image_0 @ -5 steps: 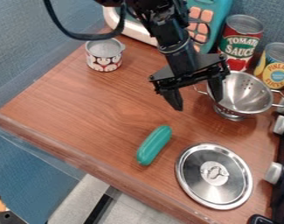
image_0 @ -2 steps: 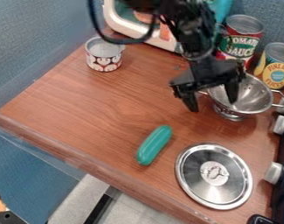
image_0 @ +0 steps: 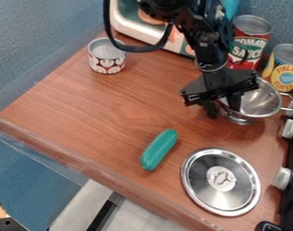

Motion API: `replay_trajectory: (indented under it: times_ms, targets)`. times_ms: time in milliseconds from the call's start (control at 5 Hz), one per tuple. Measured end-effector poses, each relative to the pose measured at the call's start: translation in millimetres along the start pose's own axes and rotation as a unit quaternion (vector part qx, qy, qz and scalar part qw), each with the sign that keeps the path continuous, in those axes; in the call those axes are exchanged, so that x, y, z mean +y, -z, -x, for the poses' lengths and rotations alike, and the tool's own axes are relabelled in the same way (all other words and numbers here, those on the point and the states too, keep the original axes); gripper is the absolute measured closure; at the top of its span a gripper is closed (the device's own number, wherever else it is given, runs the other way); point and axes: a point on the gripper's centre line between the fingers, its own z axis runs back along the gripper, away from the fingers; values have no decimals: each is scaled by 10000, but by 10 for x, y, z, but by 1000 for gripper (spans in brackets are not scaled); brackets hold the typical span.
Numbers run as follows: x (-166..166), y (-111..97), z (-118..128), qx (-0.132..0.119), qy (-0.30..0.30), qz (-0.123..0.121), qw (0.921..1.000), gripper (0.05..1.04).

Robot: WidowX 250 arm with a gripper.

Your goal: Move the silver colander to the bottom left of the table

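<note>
Over the left rim of the silver colander (image_0: pixel 262 103) hangs the black gripper (image_0: pixel 223 110), pointing down. One finger is outside the bowl on its left, the other just inside, and the colander's left wall is between them. The colander stands upright on its foot at the right side of the table (image_0: pixel 106 117). Its right handle shows, while its left handle is hidden behind the gripper.
Tomato sauce (image_0: pixel 249 43) and pineapple (image_0: pixel 285 67) cans stand behind the colander. A silver lid (image_0: pixel 221 181) and green toy vegetable (image_0: pixel 158 150) lie in front. A small can (image_0: pixel 107 56) is at the upper left; stove knobs (image_0: pixel 283 178) line the right edge.
The gripper has moved right and its fingers have drawn closer together at the colander's left rim. The colander stands where it did.
</note>
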Motion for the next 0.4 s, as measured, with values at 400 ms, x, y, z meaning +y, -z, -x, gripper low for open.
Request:
replay_trajectory:
  times_ms: [400]
  targets:
    - [61,-58,-61,10,-194,-21,9998,999]
